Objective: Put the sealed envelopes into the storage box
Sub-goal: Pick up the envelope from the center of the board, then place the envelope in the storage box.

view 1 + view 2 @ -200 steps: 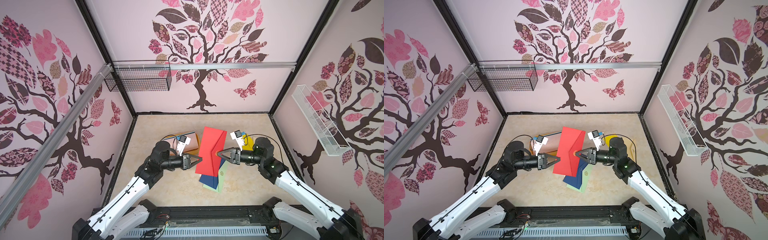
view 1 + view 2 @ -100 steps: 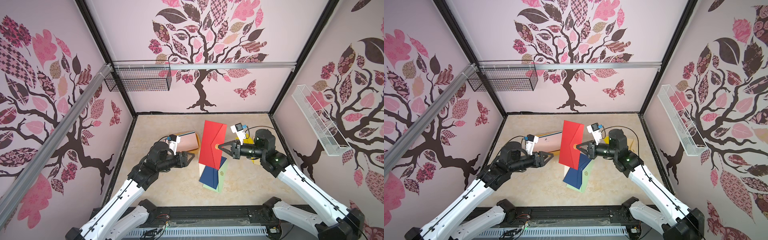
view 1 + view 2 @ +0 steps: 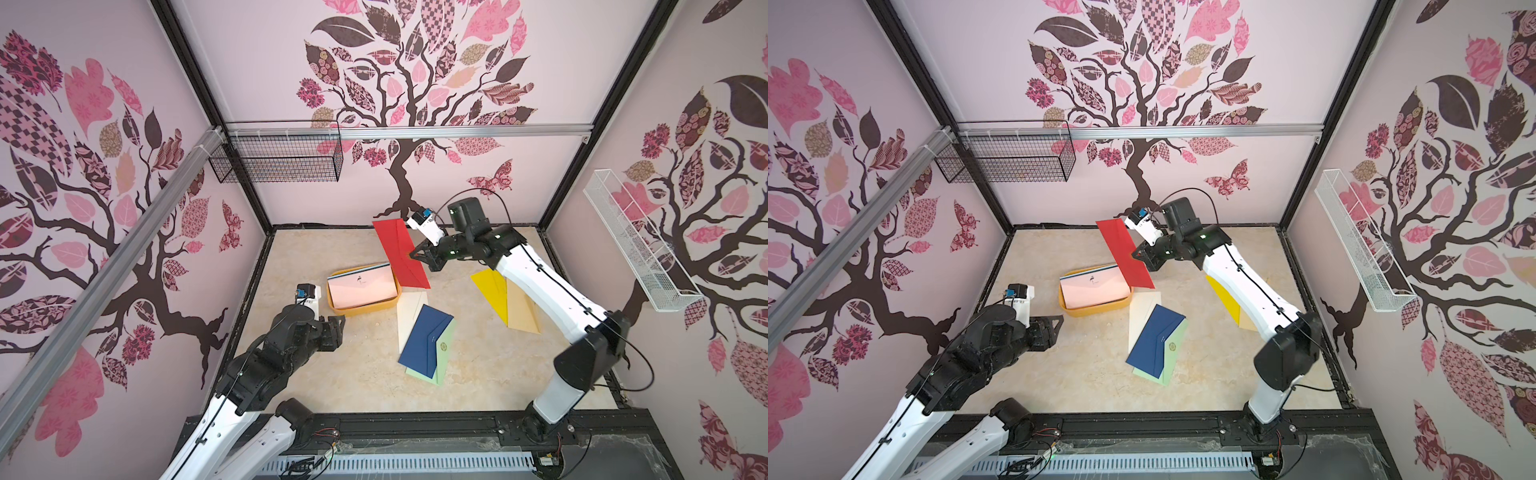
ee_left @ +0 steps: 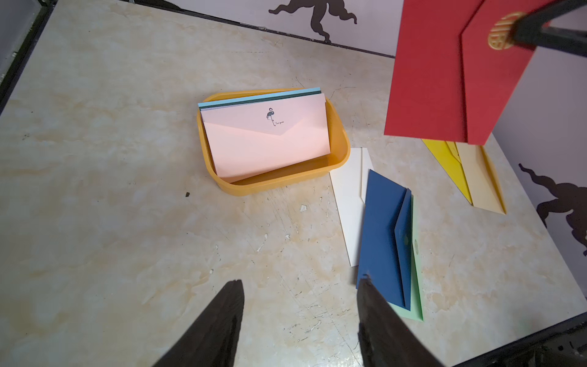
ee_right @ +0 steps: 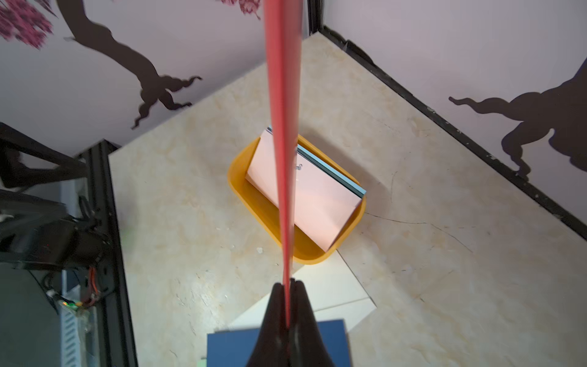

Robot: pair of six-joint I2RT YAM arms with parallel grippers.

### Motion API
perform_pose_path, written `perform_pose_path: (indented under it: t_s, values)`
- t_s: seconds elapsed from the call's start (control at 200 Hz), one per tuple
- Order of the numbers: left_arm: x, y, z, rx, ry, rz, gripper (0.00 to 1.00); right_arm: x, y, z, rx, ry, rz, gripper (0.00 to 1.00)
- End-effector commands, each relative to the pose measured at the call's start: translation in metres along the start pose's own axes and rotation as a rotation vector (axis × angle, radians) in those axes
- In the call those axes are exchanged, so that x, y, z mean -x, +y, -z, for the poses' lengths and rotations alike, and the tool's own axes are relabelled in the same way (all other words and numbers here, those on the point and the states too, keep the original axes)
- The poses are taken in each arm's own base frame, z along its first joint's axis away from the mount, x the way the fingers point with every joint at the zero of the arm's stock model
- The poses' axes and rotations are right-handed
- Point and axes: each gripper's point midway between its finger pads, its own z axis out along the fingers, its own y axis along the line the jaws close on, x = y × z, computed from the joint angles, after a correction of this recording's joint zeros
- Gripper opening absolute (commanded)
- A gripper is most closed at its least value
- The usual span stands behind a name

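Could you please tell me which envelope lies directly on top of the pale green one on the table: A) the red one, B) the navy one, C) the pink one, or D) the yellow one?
B: in a top view the navy envelope lies flat across the pale green envelope, leaving only a strip of green showing along its edges.

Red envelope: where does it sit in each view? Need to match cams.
Top view: red envelope centre frame, up-right of the storage box.
Top view: same, box lower left.
Left wrist: upper right of frame.
Right wrist: edge-on strip mid-frame, rising from the right gripper.
Shared landmark: the storage box.
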Motion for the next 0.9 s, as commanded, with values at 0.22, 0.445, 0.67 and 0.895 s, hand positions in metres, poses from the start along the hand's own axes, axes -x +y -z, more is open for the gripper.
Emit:
perform_pose_path:
  t_s: [0.22,0.445,0.67,0.895]
  values:
    - [0.001,-0.002,0.004,-0.032,-0.048,-0.051,0.61,-0.016,0.007,-0.067,0.036,0.228,0.392,0.0]
    - [-0.001,-0.004,0.003,-0.05,-0.04,-0.056,0.61,-0.016,0.004,-0.108,-0.012,0.275,0.558,0.0]
    - [-0.001,-0.005,0.004,-0.058,-0.047,-0.056,0.61,-0.03,0.003,-0.127,-0.025,0.337,0.675,0.0]
    - [-0.001,-0.005,0.005,-0.063,-0.053,-0.055,0.61,-0.052,0.022,-0.138,0.061,0.378,0.736,0.0]
